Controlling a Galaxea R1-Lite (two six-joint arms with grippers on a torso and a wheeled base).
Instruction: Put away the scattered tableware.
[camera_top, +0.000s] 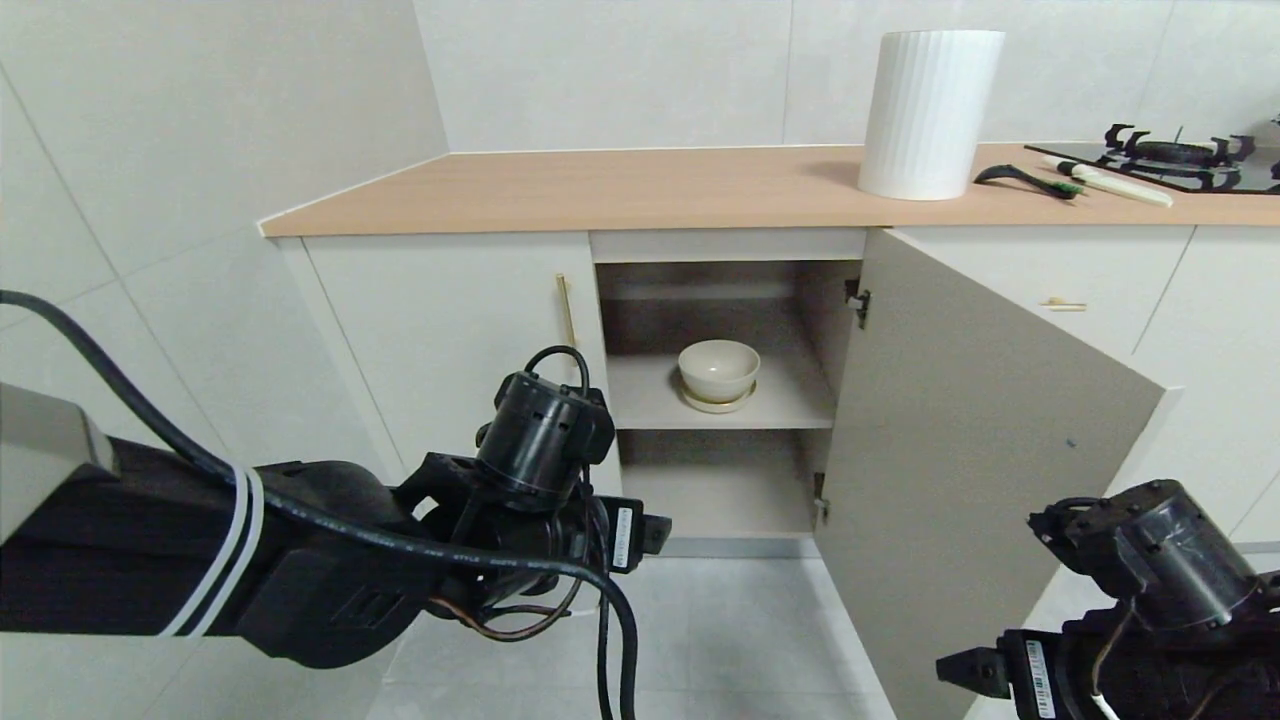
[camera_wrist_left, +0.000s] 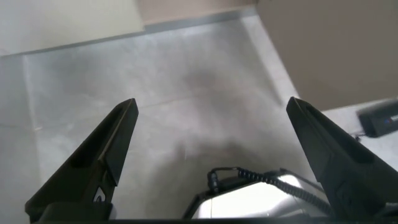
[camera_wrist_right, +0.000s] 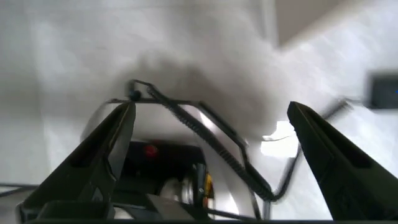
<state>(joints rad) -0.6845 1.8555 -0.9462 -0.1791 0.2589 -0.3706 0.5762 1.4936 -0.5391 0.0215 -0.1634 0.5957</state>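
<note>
Your left gripper (camera_wrist_left: 211, 106) and right gripper (camera_wrist_right: 210, 107) hang wide open, empty, before the cabinet (camera_top: 726, 246), bowl (camera_top: 718, 368) on its saucer (camera_top: 717, 404) on the cabinet's shelf; swing right and you could clip the open door (camera_top: 960, 440).

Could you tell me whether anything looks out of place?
A dark spoon and a pale utensil lie loose on the countertop beside the white canister; the cabinet door stands open. The bowl sits on its plate.

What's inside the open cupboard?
A cream bowl sitting on a small plate on the middle shelf. The bowl covers most of the plate, so only its rim shows.
</note>
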